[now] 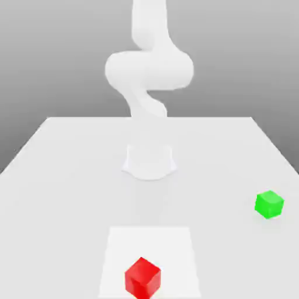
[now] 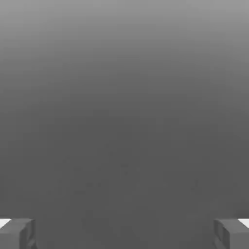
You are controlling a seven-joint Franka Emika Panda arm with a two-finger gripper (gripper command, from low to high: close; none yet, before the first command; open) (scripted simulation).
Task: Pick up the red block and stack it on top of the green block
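The red block (image 1: 142, 278) is a small bright cube resting on the white table near the front edge, about midway across the exterior view. The green block (image 1: 269, 204) sits on the table further back, toward the exterior view's right, well apart from the red one. In the hand view my gripper (image 2: 124, 234) is open: its two grey fingertips (image 2: 18, 233) stand wide apart at the frame's edges with nothing between them, and only plain grey lies beyond. The white arm (image 1: 149, 70) rises behind both blocks.
The arm's round base (image 1: 149, 161) stands in the middle of the white table (image 1: 64, 175). A lighter square patch (image 1: 169, 245) lies on the tabletop under the red block. The table's side edges run off toward the front.
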